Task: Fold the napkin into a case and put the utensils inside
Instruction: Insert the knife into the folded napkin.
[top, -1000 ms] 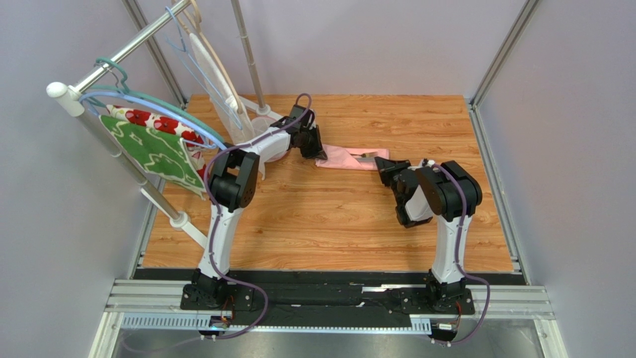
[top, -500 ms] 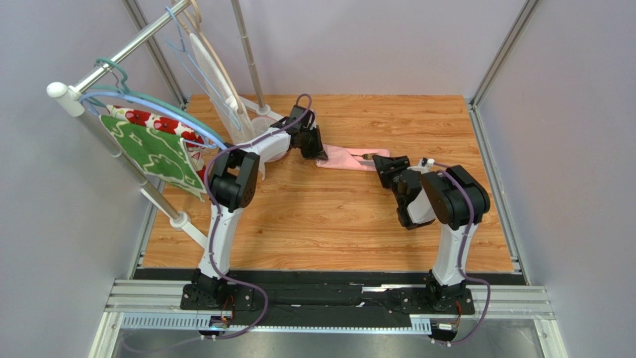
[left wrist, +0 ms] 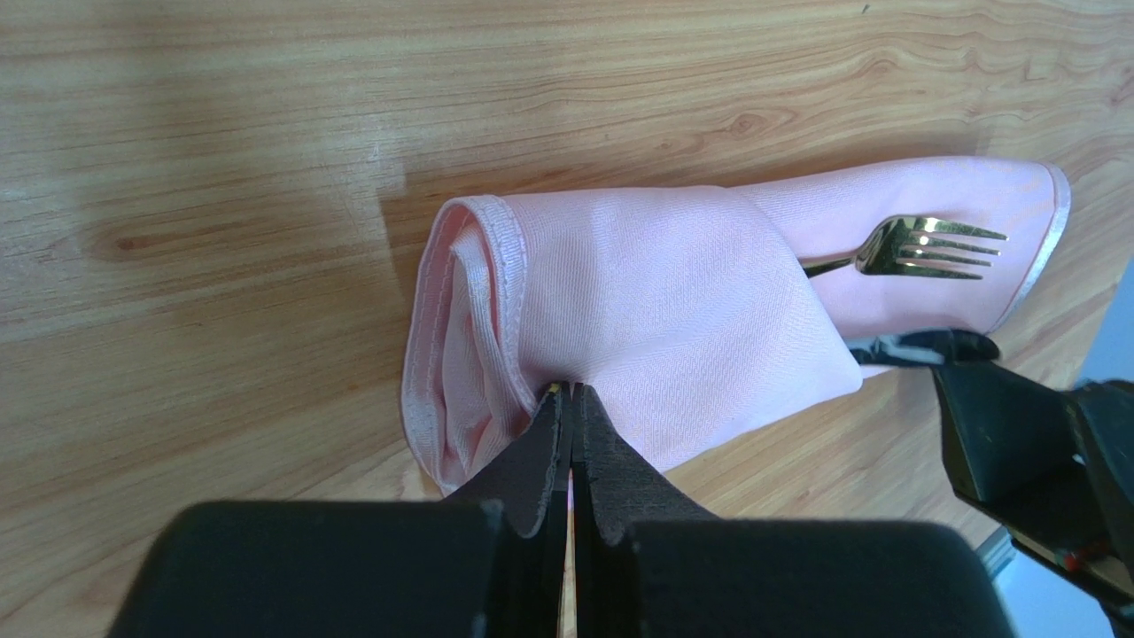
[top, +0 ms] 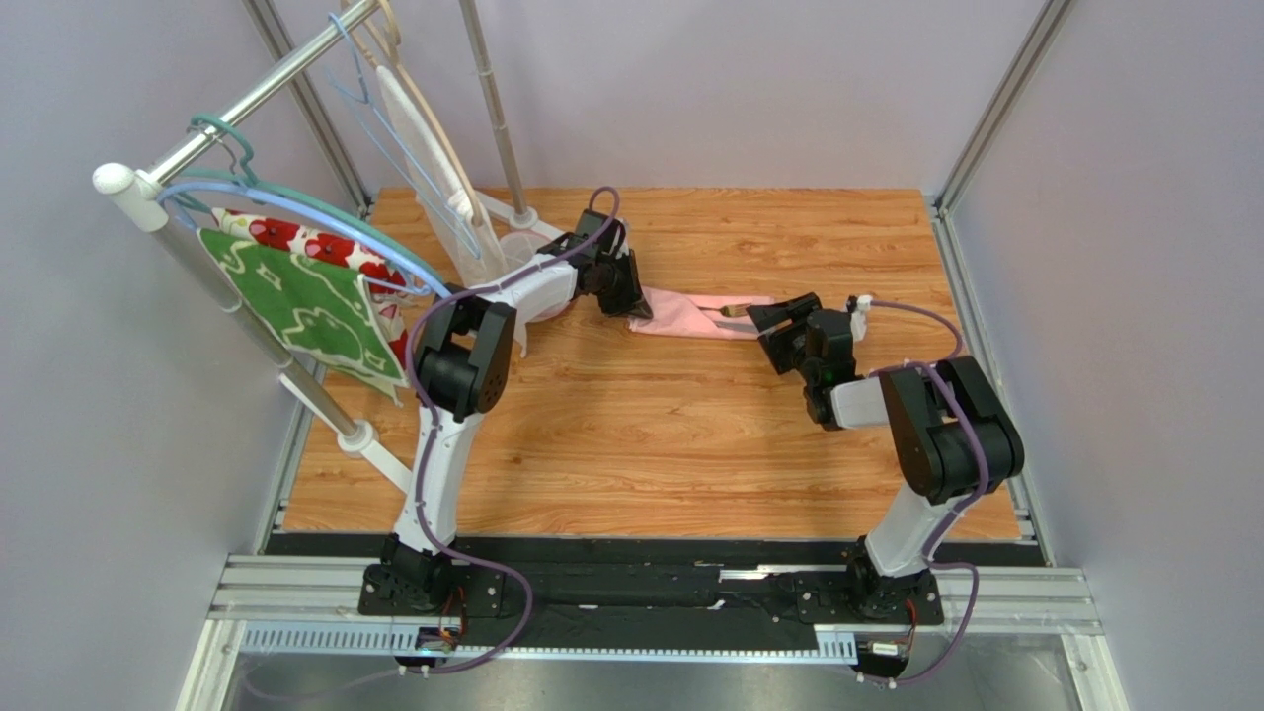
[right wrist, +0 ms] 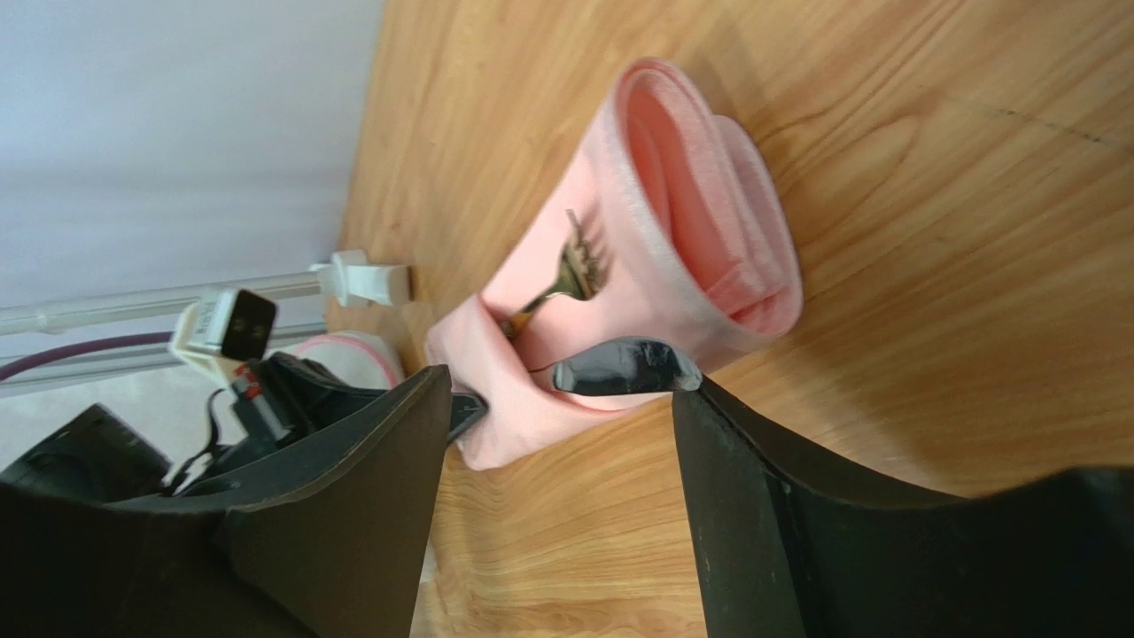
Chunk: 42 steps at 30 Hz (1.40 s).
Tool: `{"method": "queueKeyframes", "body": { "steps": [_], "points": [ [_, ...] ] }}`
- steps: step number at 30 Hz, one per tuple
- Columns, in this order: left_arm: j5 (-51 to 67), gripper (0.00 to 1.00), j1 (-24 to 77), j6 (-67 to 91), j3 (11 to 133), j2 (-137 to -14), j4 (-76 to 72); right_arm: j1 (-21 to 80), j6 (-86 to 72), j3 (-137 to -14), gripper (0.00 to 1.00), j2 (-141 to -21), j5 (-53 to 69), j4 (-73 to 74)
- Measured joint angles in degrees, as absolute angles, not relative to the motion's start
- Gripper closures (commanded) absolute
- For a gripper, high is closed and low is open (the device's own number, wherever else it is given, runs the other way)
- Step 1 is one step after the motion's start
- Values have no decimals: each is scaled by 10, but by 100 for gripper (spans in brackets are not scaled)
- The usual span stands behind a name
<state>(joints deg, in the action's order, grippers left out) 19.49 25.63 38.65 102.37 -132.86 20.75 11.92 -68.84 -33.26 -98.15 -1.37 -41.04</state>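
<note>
- My right gripper [top: 787, 329]: jaws were spread wide and empty, with one fingertip touching the napkin's open end.
- Napkin [left wrist: 666, 306]: it lay toward the far edge of the table [top: 668, 430], about mid-width, folded into a narrow layered pocket. The fold step looked done.
- Fork [left wrist: 925, 247], yellowish: it sat in the pocket with its tines out at the end facing the table's right edge. I judged two utensils placed.
- My left gripper [left wrist: 572, 399]: jaws were pressed together, tips on the cloth near its folded end. I couldn't tell if cloth was caught between them.
- Left to do, my guess: any remaining utensils, then get both arms off the cloth.
- Hidden: the fork's handle and the pocket's inside. Apart from the fork and a knife beside it, no cutlery showed in any view, so I couldn't tell if more was already tucked in.
</note>
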Motion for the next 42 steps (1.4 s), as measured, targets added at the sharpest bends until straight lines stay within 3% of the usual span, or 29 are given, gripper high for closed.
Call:
{"method": "queueKeyframes", "body": {
  "steps": [11, 16, 21, 22, 24, 30, 37, 42],
  "points": [
    [208, 97, 256, 378, 1012, -1321, 203, 123, -679, -398, 37, -1049, 63, -362],
    [216, 77, 256, 369, 1008, -1312, 203, 124, -670, -398, 35, -1038, 69, -327],
    [222, 67, 256, 364, 998, -1287, 206, 110, -612, -396, 32, -947, 68, -207],
    [223, 55, 256, 363, 997, -1281, 207, 103, -595, -395, 30, -921, 67, -180],
    [226, 54, 256, 364, 997, -1269, 208, 82, -559, -395, 29, -871, 64, -130],
    [253, 58, 260, 365, 990, -1223, 207, 32, -436, -426, 32, -817, 55, 1],
    [274, 88, 269, 357, 974, -1183, 206, 33, -348, -469, 48, -879, 106, 53],
    [264, 97, 270, 330, 969, -1180, 221, 33, -328, -516, 57, -953, 141, 53]
  ]
}}
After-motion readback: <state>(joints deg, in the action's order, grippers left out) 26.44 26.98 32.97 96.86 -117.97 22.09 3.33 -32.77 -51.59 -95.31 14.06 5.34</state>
